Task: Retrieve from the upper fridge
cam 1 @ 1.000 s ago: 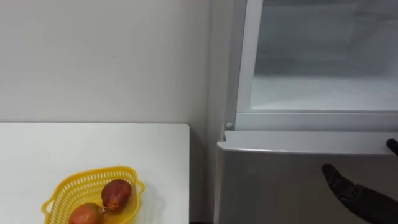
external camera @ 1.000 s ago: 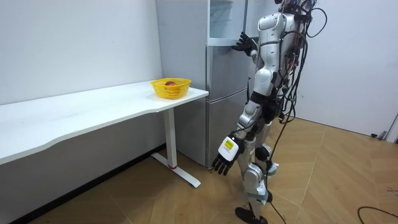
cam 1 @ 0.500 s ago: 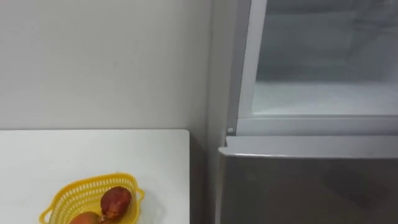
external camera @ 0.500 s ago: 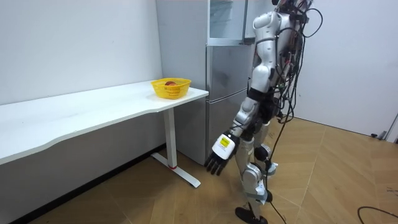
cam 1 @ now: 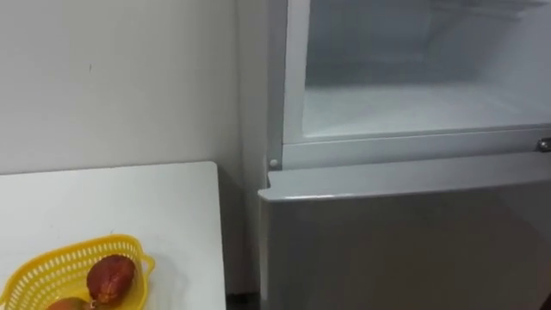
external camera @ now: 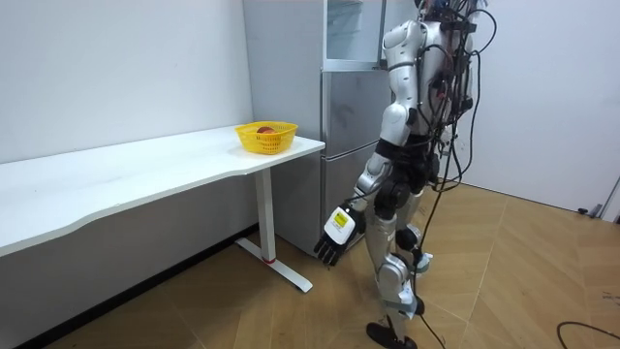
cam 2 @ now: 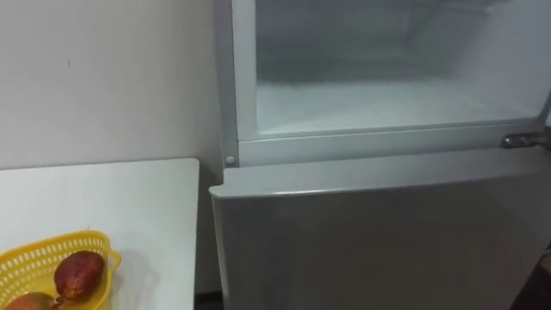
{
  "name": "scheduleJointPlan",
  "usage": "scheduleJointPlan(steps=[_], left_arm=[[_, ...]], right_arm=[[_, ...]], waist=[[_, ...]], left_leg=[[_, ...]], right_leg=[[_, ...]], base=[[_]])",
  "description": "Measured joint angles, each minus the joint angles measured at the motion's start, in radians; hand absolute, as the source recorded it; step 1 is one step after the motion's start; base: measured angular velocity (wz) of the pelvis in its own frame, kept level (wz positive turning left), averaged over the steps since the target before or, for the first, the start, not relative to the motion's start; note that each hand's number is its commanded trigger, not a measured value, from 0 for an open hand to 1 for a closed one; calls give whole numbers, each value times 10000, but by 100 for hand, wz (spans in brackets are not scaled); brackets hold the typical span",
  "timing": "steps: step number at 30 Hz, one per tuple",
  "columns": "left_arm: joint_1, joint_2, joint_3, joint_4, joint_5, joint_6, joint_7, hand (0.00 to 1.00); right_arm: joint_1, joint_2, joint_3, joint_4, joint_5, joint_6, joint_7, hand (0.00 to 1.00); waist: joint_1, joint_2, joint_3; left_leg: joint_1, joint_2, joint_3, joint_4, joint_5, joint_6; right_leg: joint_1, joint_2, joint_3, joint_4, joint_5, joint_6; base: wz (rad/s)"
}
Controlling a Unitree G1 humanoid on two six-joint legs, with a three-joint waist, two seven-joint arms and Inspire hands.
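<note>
The upper compartment (cam 1: 413, 103) of the fridge stands open in front of me, with its pale floor and back wall lit. The top of the compartment is cut off by the upper edge of both eye views. Below it the grey lower door (cam 1: 405, 241) is closed, and a small metal hinge (cam 2: 523, 139) sits at the right end of the seam between them. A reddish fruit (cam 1: 110, 277) lies in the yellow basket (cam 1: 52, 263) on the white tabletop (cam 1: 112, 198) to my left, well apart from the fridge. It touches a second fruit (cam 1: 65, 303) that is cut off by the bottom edge. A second ago my right hand reached in dark from the lower right, in front of the lower door, and the room view had it raised at the fridge's seam. Now my body hides that arm in the room view, and I cannot tell how my right hand is. A dark sliver (cam 2: 547, 275) at the right eye view's lower right border is too cut off to identify. The fridge and basket now sit further to the left in my eye views, but that shift is my own head turning. My left hand (external camera: 331, 244) hangs low beside my thigh with its fingers spread loosely downward, holding nothing. It has swung a little toward the room view's left since then. I stand facing the fridge, just past the tabletop's end.
</note>
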Motion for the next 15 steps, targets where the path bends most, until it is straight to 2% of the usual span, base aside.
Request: scheduleJointPlan(steps=[2,6,8,13,15], left_arm=[[47,47,19,-100,-81,-17,-10,0],[-8,65,259,-306,-36,-59,-155,0],[-73,58,287,-308,30,-97,-186,0],[-212,61,546,-221,324,-144,-221,0],[-209,72,642,-215,318,-150,-248,0]], right_arm=[[-51,-106,-500,0,-128,-62,-362,0],[-109,-434,-713,-151,-588,-116,-893,0],[-457,-651,-1010,-288,-1336,-148,-1223,0],[-649,-1172,-1499,-1447,-3607,-160,-1919,0],[-826,-1439,-1754,-1844,-4333,-165,-2092,0]], waist=[[-17,54,33],[-89,92,40],[-153,19,35],[-124,-241,30],[-78,-337,61]], left_leg=[[6,-2,-27,5,0,0],[-1,4,-33,-9,8,-7],[7,2,-27,-10,9,-9],[15,2,-25,-26,11,-10],[17,1,-14,-25,10,-10]], right_leg=[[50,-18,-68,-69,0,0],[22,-13,-89,-139,-24,-5],[-40,-10,-65,-119,-38,-3],[-95,-1,-70,0,-32,-9],[-116,1,-53,-9,-32,-9]], base=[[5],[1],[0],[0],[0]])
